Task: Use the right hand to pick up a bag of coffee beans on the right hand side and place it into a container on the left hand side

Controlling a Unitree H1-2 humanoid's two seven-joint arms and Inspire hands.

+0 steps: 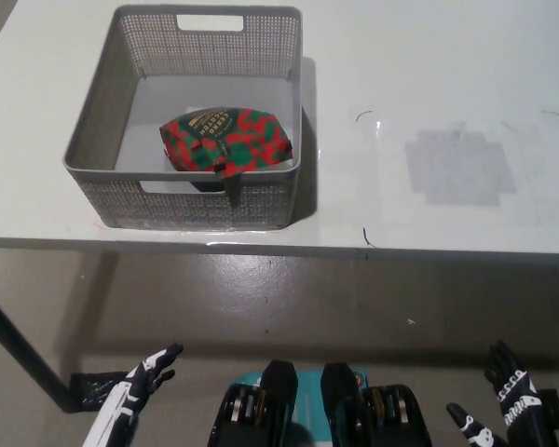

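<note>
A red and green coffee bean bag [225, 140] lies inside the grey mesh basket [101, 116] on the left part of the table, near the basket's front right corner. My black right hand [509, 406] hangs low at the bottom right, below the table's front edge, open and holding nothing. My white left hand [135, 389] rests at the bottom left, also below the table, open with its fingers spread.
The white table [429, 84] carries a grey taped patch [458, 166] on its right half. A dark table leg [19, 354] slants across the floor at the lower left. Bare floor lies below the table edge.
</note>
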